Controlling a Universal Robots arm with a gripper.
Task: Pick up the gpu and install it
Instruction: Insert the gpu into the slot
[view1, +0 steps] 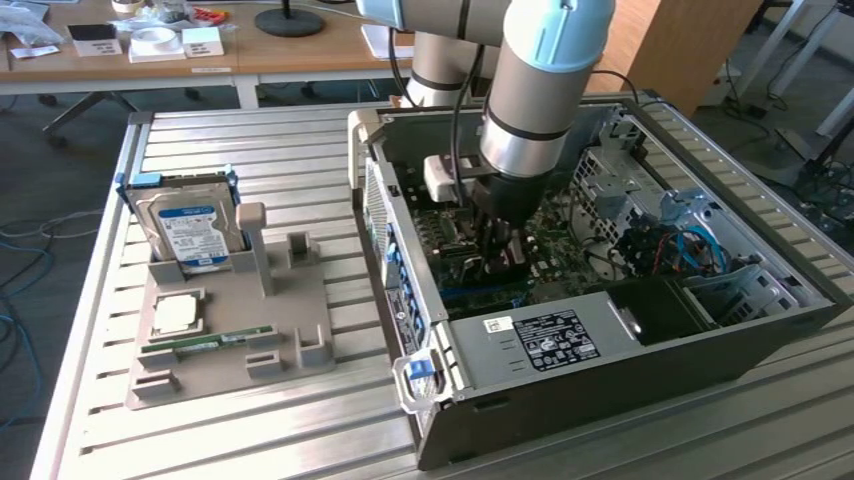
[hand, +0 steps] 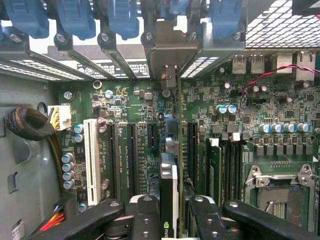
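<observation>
I have the arm reaching down into the open dark grey metal computer case (view1: 667, 360), which lies on its side on the ribbed aluminium table (view1: 240, 140). The black two-fingered gripper (view1: 501, 250) is low over the green motherboard (hand: 125, 100), in the middle of the case.

In the wrist view the gripper (hand: 172, 210) is clamped on the gpu (hand: 169, 175), a thin dark circuit card seen edge-on. One of the black fingers (hand: 145, 215) presses on each flat side. The card stands upright on its edge and runs between the long black expansion slots, well to the right of the white plastic slot (hand: 91, 155). Its pale metal end bracket (hand: 170, 55) is up against the rear wall of the case, in line with the row of blue plastic retention clips (hand: 75, 17). I can't tell from here whether the card's lower edge is seated in a slot or just above it; the angle hides the contact.

In the exterior view, on the exterior view's left, the grey plastic fixture tray (view1: 287, 300) is well apart from the case. It holds the thick silver hard drive with a blue label (view1: 194, 225) standing upright, and the small narrow green memory stick (view1: 220, 343) lying flat near its front edge.
</observation>
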